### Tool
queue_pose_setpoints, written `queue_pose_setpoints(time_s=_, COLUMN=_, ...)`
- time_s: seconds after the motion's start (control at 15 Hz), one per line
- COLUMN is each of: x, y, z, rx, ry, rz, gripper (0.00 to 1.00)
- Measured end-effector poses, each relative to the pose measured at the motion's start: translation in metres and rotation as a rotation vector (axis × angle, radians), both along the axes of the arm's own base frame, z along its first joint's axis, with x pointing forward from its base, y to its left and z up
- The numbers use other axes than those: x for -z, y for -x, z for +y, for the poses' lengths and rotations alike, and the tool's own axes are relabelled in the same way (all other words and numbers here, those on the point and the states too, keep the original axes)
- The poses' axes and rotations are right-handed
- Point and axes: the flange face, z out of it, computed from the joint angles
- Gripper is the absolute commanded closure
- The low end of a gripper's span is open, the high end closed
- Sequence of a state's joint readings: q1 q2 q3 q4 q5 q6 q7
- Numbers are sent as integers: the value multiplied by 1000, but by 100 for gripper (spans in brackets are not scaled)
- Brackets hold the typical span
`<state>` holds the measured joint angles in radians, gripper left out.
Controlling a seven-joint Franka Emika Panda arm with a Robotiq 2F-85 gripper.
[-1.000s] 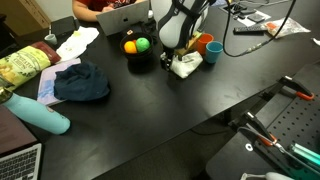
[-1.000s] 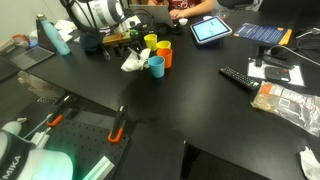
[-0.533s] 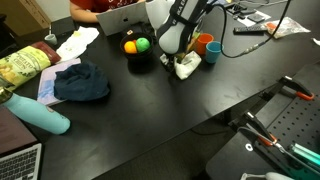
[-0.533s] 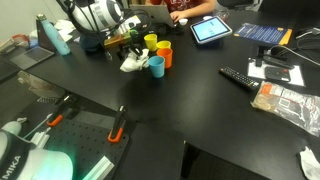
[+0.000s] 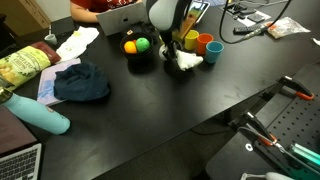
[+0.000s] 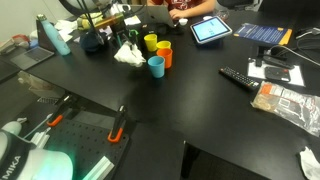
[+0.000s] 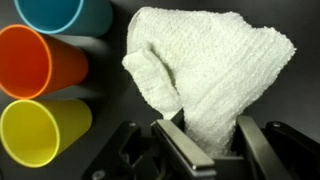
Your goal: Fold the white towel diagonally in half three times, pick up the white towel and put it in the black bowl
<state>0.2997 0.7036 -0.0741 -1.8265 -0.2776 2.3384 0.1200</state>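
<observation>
The white towel is a bunched, folded wad hanging from my gripper, whose jaws are shut on its upper part. In both exterior views the towel hangs just over the black table, under the gripper. The black bowl stands beside the towel and holds an orange ball and a green ball. In an exterior view the bowl sits behind the towel, partly hidden by the arm.
Three cups stand close to the towel: blue, orange and yellow. A dark blue cloth, a teal bottle, a laptop, a tablet and a remote share the table.
The jaws have shut on the towel. The arm has risen, lifting the towel and shifting it slightly toward the bowl.
</observation>
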Motion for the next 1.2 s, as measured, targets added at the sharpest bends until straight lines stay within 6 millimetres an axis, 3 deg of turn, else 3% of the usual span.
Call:
queue_pose_setpoints(time_s=0.33, x=-117, y=-11, z=38, rx=-101, ry=7, rz=-130, gripper=90)
queue_pose_setpoints(time_s=0.53, x=-153, y=-17, z=74, rx=-180, ry=4, rz=-198, gripper=90)
queue_pose_setpoints(time_s=0.8, x=-156, y=-33, z=112, rx=-280, ry=50, rz=-251, gripper=90)
queue_pose_setpoints(time_s=1.2, x=-128, y=-75, z=131, rx=-340, ry=116, rz=-272, gripper=90)
